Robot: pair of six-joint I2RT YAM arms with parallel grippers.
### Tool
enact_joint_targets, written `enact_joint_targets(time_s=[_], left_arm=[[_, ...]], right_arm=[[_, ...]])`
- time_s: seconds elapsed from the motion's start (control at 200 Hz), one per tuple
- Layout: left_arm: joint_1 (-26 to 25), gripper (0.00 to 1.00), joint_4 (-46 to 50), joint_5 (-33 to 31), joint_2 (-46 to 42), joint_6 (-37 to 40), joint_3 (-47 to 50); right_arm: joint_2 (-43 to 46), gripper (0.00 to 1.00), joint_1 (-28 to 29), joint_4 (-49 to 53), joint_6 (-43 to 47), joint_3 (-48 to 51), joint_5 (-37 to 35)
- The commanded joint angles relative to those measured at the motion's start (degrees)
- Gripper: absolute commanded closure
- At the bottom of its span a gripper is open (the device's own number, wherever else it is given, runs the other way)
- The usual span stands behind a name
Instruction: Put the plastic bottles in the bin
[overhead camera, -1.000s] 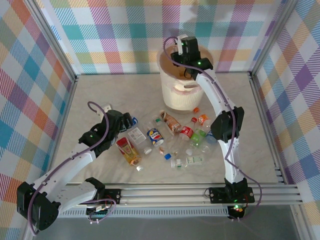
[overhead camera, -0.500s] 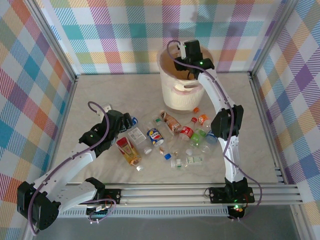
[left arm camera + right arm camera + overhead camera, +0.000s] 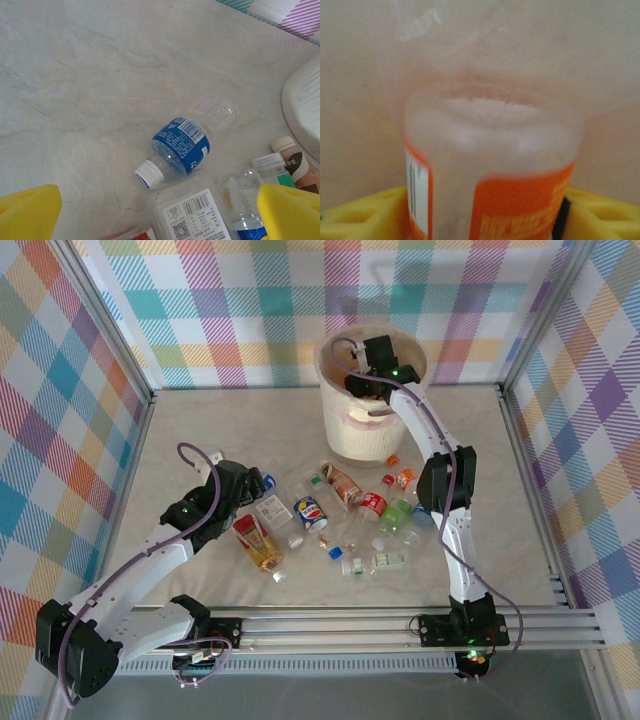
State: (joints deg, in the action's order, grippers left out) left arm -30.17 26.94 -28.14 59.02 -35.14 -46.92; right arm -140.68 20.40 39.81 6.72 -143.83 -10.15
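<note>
Several plastic bottles (image 3: 345, 525) lie in a loose heap on the table's middle. My left gripper (image 3: 237, 490) hangs open at the heap's left end. In the left wrist view its yellow fingertips (image 3: 30, 212) straddle a blue-labelled bottle (image 3: 180, 145) and a white-labelled one (image 3: 192, 215), touching neither. My right gripper (image 3: 372, 378) reaches down into the mouth of the cream-white bin (image 3: 350, 445). An orange-labelled bottle (image 3: 495, 165) stands blurred between its yellow fingers (image 3: 605, 215), with a dark gap on the right side, so the jaws are off it.
The bin stands at the back of the table, close to the chequered rear wall. Its white side (image 3: 305, 110) shows at the right edge of the left wrist view, next to a brown-labelled bottle (image 3: 292, 160). Bare marbled tabletop (image 3: 190, 440) lies left of the heap.
The right gripper has sunk lower into the bin's mouth and its jaws have widened off the orange-labelled bottle. The left arm has stayed put.
</note>
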Motion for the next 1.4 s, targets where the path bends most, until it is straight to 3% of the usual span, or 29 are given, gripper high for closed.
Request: enact_joint_targets(time_s=[0.0,0.185,0.6,1.045,1.21,1.395], left_arm=[[0.6,0.00,0.9,-1.5,0.0,-0.5,-1.1],[0.6,0.00,1.8,-2.1,-0.7,-0.5,-1.2],[0.6,0.00,1.7,-2.8,-2.3,-1.0,-0.1],[0.6,0.00,1.5,-3.3,-3.0,-3.0,1.1],[0.6,0.00,1.7,-3.7,-3.7,-4.3,2.3],[0.6,0.00,6.3,-1.5,-4.1,-7.6,2.7]], right_arm=[[-0.4,0.23,-0.6,0.4,-0.1,-1.4,1.3],[-0.4,0.12,-1.1,0.4,-0.6,-1.5,2.0],[7.8,0.00,-1.1,0.1,-5.2,-5.7,3.3],[21.5,0.00,-1.1,8.4,-15.1,-4.8,1.9],[31.1,0.00,-1.1,10.6,-19.1,6.9,-1.7],[46.0,0.00,-1.1,0.8,-20.3,31.1,-3.0]])
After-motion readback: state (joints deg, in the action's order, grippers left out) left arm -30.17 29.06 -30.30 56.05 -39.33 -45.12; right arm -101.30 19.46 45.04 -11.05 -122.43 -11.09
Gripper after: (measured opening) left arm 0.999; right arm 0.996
